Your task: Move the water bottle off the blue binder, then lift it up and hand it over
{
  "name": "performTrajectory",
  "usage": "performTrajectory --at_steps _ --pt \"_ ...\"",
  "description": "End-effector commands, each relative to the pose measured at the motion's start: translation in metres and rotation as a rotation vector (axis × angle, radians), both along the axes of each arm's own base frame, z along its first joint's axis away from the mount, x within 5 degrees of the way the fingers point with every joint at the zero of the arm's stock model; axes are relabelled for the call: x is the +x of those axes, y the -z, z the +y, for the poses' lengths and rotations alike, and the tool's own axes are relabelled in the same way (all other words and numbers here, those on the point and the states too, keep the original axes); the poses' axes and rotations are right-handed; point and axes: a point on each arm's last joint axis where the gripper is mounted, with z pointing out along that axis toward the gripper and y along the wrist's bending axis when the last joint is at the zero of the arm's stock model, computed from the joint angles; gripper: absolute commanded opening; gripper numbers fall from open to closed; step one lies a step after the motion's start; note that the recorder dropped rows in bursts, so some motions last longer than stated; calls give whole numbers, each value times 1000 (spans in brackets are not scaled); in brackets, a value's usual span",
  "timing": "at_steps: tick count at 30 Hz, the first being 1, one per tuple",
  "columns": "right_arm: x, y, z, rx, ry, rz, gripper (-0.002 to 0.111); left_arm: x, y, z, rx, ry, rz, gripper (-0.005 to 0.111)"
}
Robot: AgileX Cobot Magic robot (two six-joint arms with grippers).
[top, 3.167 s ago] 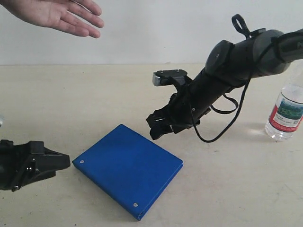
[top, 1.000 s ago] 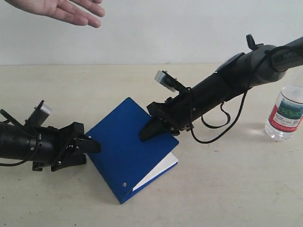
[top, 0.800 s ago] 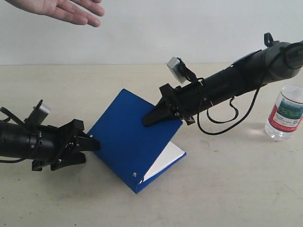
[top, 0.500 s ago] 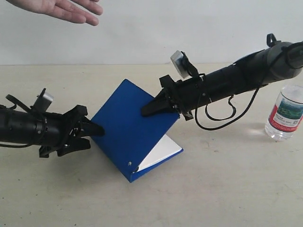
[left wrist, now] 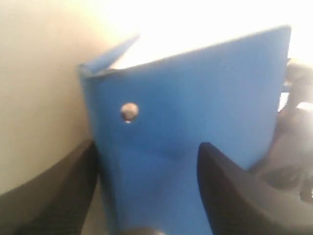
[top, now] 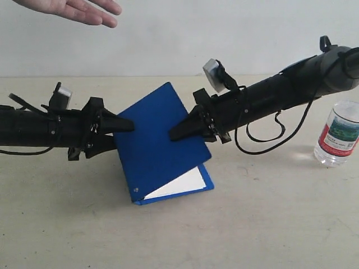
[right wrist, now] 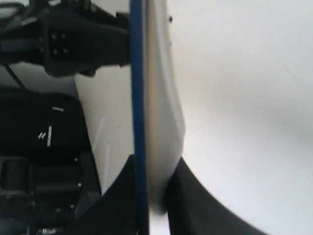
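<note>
The blue binder (top: 160,140) stands steeply tilted above the table, its lower edge close to or on the tabletop, and its white pages (top: 176,185) show underneath. My left gripper (top: 119,133) is open around its spine side. In the left wrist view the blue binder (left wrist: 195,98) and a silver rivet (left wrist: 129,111) sit between my fingers (left wrist: 54,196). My right gripper (top: 178,132) is shut on the opposite edge. There the right gripper (right wrist: 154,188) pinches the blue cover (right wrist: 137,73) and pages. The water bottle (top: 338,134) stands upright at the far right, apart from the binder.
An open human hand (top: 78,10) hovers at the top left, above the left arm (top: 33,131). The right arm (top: 280,92) stretches from the upper right, with a cable loop (top: 263,140) hanging below it. The beige table (top: 252,224) meets a pale wall behind.
The binder lay flat with both grippers off it. The right gripper has since taken hold and raised it, tilting it steeper. The left gripper rose and moved right. The bottle stayed put.
</note>
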Motion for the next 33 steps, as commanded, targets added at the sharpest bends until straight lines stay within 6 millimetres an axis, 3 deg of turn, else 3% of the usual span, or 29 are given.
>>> performTrajectory --at_steps 1,7,9,12,14,18,19,20,23,26,29,31,32,33 --pt "-5 8 7 -96 -44 -29 0 -7 -35 -21 -176 169 -143 55" --pt "9 33 -8 -392 99 -90 0 -8 -35 -29 -179 190 -138 55" --pt "10 35 -9 -403 95 -102 0 -11 -35 -41 -167 234 -167 55" --pt "4 39 -7 -377 34 -63 0 -23 -34 -78 -126 386 -281 55" --pt "1 37 -6 -358 -5 -53 0 -28 -34 -90 -99 446 -363 55" --pt "-2 37 -6 -349 -25 -40 0 -29 -34 -93 -26 516 -560 54" --pt "-2 37 -6 -349 -25 -40 0 -29 -36 -93 -22 518 -576 52" --pt "-2 37 -6 -349 -25 -40 0 -30 -38 -93 -23 517 -578 42" --pt "-5 34 -5 -306 -96 -84 0 -34 -47 -100 -27 538 -604 5" --pt "-6 32 -3 -269 -139 -132 0 -42 -49 -115 -41 584 -613 5" --pt "-9 31 -3 -242 -187 -150 1 -43 -49 -118 -36 597 -634 4" --pt "-13 29 -2 -209 -249 -176 9 -41 -49 -114 -26 589 -649 4" --pt "-15 28 -2 -191 -277 -179 17 -38 -49 -109 -20 576 -653 4" --pt "-17 27 -2 -177 -298 -179 34 -36 -49 -103 -6 563 -671 4"
